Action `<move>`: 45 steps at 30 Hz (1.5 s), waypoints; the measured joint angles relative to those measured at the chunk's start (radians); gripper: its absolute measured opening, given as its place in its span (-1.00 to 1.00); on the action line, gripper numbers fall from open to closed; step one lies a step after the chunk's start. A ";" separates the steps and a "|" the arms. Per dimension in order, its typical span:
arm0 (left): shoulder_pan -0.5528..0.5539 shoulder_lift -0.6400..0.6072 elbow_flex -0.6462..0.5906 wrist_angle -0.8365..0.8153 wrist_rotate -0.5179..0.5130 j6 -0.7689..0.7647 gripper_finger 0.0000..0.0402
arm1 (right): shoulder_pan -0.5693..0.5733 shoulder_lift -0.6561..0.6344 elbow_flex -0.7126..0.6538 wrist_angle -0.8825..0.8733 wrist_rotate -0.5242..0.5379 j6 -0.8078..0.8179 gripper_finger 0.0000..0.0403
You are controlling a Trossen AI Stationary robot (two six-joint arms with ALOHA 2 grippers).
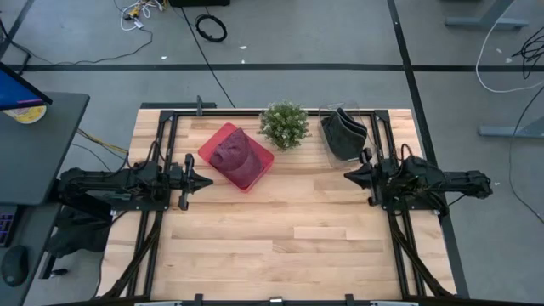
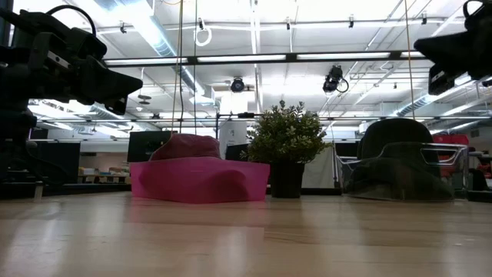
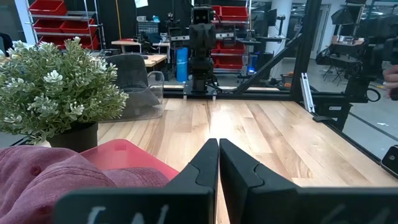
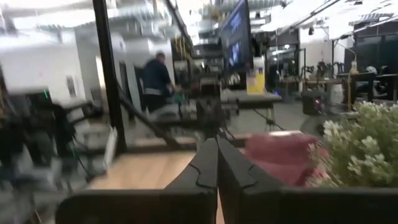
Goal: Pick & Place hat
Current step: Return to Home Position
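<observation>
A maroon cap [image 1: 234, 155] lies in a pink tray [image 1: 259, 167] at the table's far left of centre; the low view shows the cap [image 2: 184, 145] rising above the tray's wall [image 2: 200, 181]. A dark grey hat [image 1: 342, 134] sits in a clear tray [image 1: 327, 153] at the far right. My left gripper [image 1: 206, 181] hovers shut just left of the pink tray, above the table. My right gripper [image 1: 348, 174] hovers shut near the clear tray. In the left wrist view the cap [image 3: 43, 177] lies beside my shut fingers [image 3: 219, 149].
A potted green plant [image 1: 284, 124] stands between the two trays at the far edge. Black frame rails [image 1: 161, 153] run along both table sides. The wooden table's near half [image 1: 280, 246] is bare. A person [image 4: 157, 78] stands in the room beyond the table.
</observation>
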 joint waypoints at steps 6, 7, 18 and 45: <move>0.000 0.000 0.000 0.000 0.000 0.000 -0.91 | -0.009 0.000 0.000 -0.122 0.026 -0.083 -0.99; 0.000 0.000 0.000 0.000 0.000 0.000 -0.91 | -0.010 0.000 0.000 -0.147 0.026 -0.092 -0.99; 0.000 0.000 0.000 0.000 0.000 0.000 -0.91 | -0.011 0.004 0.000 -0.177 0.026 -0.089 -0.99; 0.000 0.000 0.000 0.000 0.000 0.000 -0.91 | -0.011 0.004 0.000 -0.177 0.026 -0.030 -0.99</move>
